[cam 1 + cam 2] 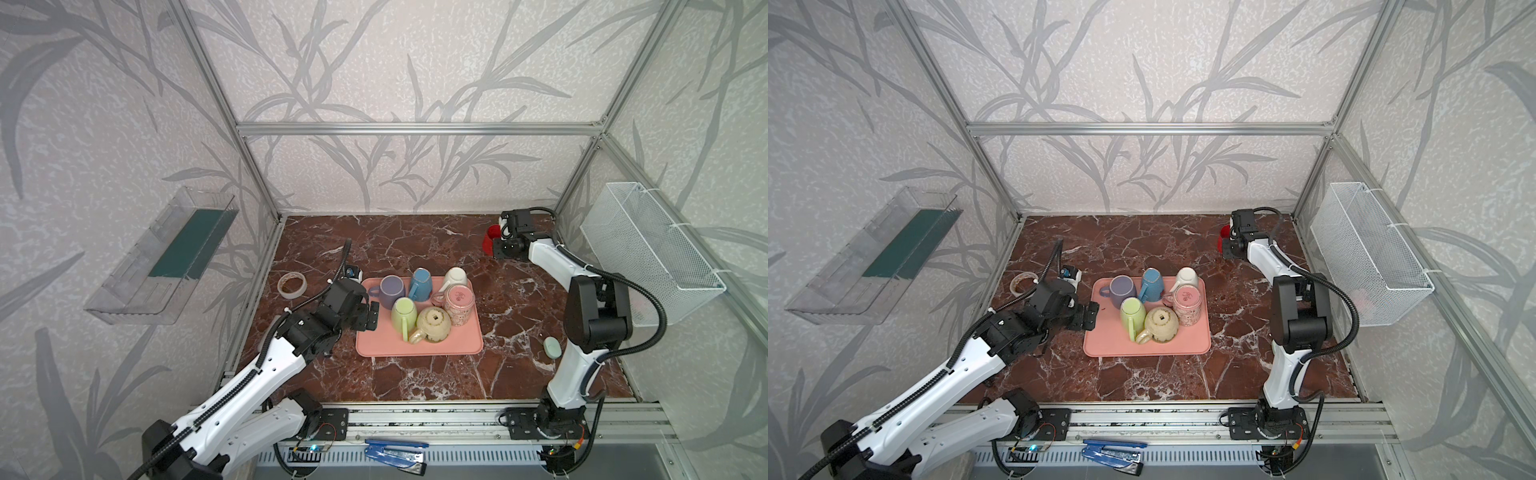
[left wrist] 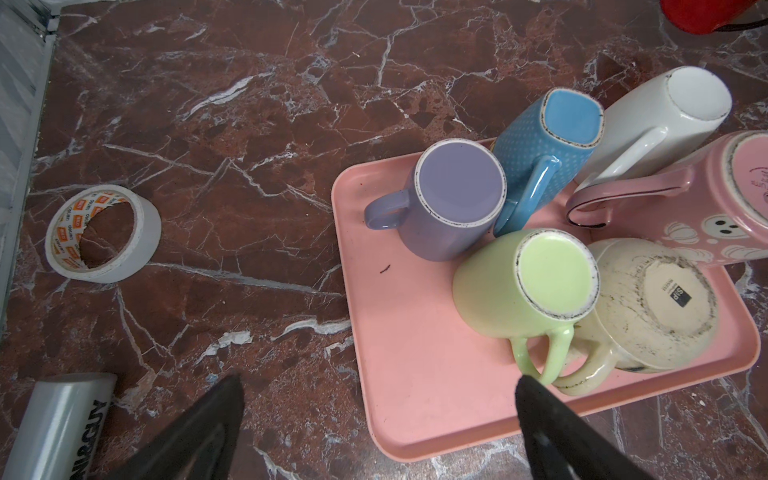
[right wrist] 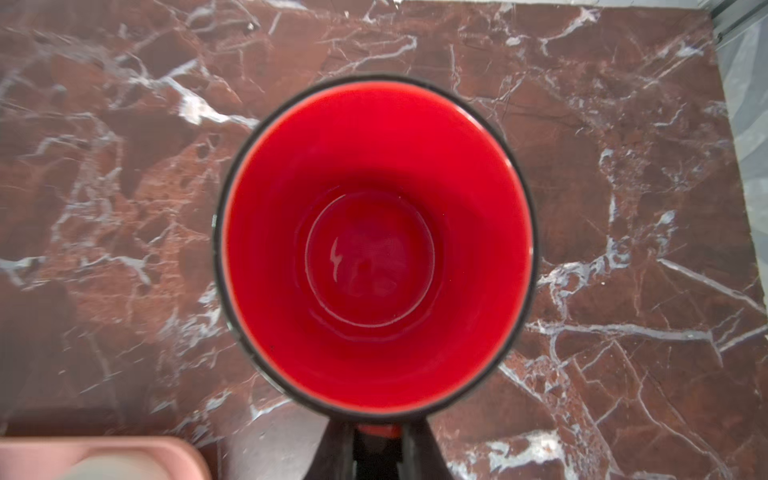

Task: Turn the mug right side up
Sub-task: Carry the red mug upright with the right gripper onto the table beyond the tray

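A red mug (image 3: 376,249) with a dark rim is at the back right of the marble table, mouth up toward the right wrist camera; both top views show it too (image 1: 489,239) (image 1: 1222,237). My right gripper (image 3: 376,440) is shut on its handle side. I cannot tell whether its base touches the table. Several mugs stand upside down on a pink tray (image 1: 415,347): purple (image 1: 392,289), blue (image 1: 420,282), white (image 1: 455,276), pink (image 1: 459,303), green (image 1: 404,311), cream (image 1: 433,324). My left gripper (image 1: 372,318) hangs open over the tray's left edge (image 2: 415,374), holding nothing.
A tape roll (image 1: 292,284) lies left of the tray, and a white tube (image 2: 62,419) lies near it. A small pale green object (image 1: 552,346) sits by the right arm's base. A wire basket (image 1: 648,253) hangs on the right wall, a clear shelf (image 1: 166,253) on the left.
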Robot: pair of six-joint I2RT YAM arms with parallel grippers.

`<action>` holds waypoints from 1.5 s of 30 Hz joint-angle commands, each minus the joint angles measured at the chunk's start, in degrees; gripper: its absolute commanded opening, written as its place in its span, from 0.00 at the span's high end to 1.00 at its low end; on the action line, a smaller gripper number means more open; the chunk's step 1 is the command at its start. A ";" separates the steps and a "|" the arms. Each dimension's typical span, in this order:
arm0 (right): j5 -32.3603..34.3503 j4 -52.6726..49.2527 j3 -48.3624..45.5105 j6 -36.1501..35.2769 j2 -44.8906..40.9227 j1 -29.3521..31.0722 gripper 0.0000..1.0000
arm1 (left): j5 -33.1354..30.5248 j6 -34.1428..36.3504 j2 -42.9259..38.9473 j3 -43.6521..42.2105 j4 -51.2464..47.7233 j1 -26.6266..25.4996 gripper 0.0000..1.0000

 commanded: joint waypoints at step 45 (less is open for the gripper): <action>0.35 0.82 -5.88 4.73 -10.18 -0.44 0.53 | 10.35 -0.22 3.78 5.88 -5.93 3.69 0.13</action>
